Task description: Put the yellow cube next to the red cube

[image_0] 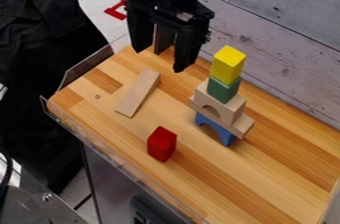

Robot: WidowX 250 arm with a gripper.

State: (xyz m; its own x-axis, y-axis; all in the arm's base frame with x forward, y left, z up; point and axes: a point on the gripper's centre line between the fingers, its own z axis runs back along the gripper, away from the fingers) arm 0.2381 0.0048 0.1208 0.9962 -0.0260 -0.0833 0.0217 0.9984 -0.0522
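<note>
A pale plank wall (286, 24) backs the wooden desk (266, 170). The yellow cube (228, 64) tops the block tower (229, 110), apart from the red cube (161, 144). The fingers (187, 49) are spread, empty; the pick comes first and calls for lining up over the yellow cube without nudging the tower.

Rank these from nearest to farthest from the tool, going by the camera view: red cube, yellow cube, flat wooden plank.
From the tool:
1. Flat wooden plank: just below, slightly left.
2. Yellow cube: to the right, atop the green block.
3. Red cube: well below.
</note>
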